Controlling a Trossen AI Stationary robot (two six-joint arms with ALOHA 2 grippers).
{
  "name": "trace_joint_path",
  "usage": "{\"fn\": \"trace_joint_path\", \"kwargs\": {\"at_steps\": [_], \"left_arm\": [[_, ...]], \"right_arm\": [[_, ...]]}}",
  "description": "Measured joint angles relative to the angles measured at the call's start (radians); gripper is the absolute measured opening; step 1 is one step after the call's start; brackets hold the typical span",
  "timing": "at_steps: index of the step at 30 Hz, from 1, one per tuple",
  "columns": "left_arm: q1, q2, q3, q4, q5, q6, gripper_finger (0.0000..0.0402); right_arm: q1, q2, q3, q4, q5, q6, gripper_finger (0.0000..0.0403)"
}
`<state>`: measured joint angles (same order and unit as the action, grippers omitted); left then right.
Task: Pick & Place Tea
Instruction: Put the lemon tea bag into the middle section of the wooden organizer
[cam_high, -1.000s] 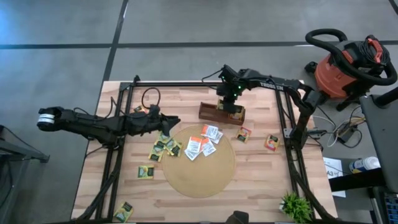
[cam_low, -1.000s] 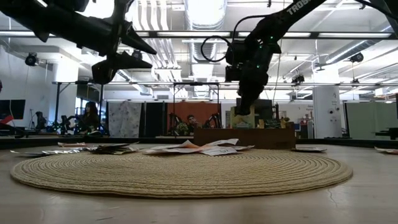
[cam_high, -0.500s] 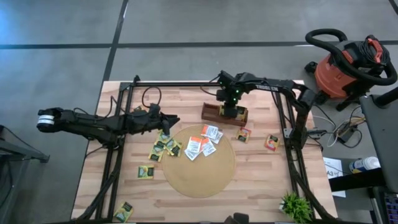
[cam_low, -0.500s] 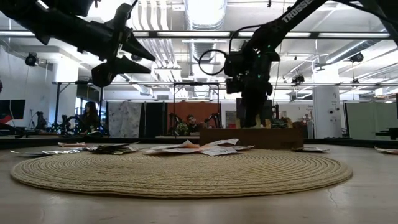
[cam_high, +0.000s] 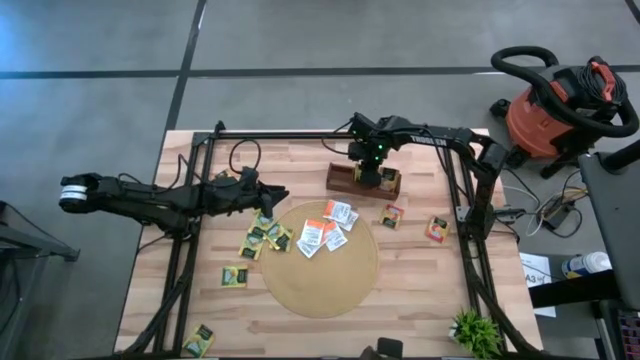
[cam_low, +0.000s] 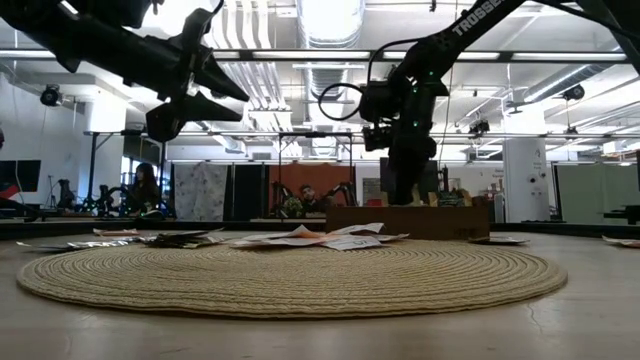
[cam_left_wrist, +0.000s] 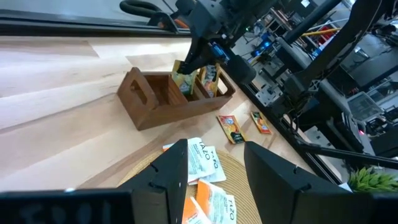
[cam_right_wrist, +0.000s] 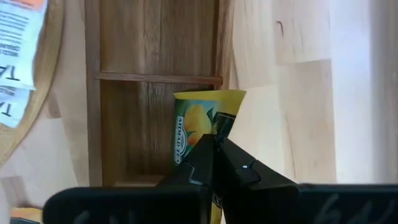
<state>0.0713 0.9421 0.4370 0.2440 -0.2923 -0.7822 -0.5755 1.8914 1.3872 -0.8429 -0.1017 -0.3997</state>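
Note:
My right gripper (cam_high: 372, 176) stands over the long wooden box (cam_high: 362, 181) at the far side of the table, shut on a yellow tea sachet (cam_right_wrist: 202, 121) that reaches down into a compartment. Another sachet (cam_left_wrist: 210, 78) stands in the compartment beside it. White and orange sachets (cam_high: 326, 228) lie on the round tan mat (cam_high: 320, 285). Yellow ones (cam_high: 262, 236) lie flat on the table at the mat's left edge. My left gripper (cam_high: 282, 193) hangs open above the table just left of the mat, with nothing between its fingers (cam_left_wrist: 180, 168). My right gripper pinches the yellow sachet by its upper end (cam_right_wrist: 210, 135) between its two fingers. The fingers come from above and point steeply down. The sachet hangs below them, upright, with its lower end inside the box compartment (cam_left_wrist: 184, 79); whether it touches the floor there does not show.
Loose sachets lie right of the mat (cam_high: 391, 215) (cam_high: 437, 228) and near the table's left front (cam_high: 233, 277) (cam_high: 199, 340). Black frame rails (cam_high: 462, 200) run along the table's sides. A small plant (cam_high: 476, 330) stands at the near right corner, and a red vacuum (cam_high: 555, 110) stands beyond the table.
My right gripper has gone down with the yellow sachet, which hung above the box's rim and now sits inside the compartment behind the box wall. The box has slid a little toward the table's right edge.

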Motion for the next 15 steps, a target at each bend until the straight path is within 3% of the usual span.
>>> {"fn": "trace_joint_path", "kwargs": {"at_steps": [15], "left_arm": [[0.009,0.0,0.0,-0.007,0.004,0.002,0.0151]], "right_arm": [[-0.001,-0.08,0.0,-0.023,0.001,0.036,0.0086]]}}
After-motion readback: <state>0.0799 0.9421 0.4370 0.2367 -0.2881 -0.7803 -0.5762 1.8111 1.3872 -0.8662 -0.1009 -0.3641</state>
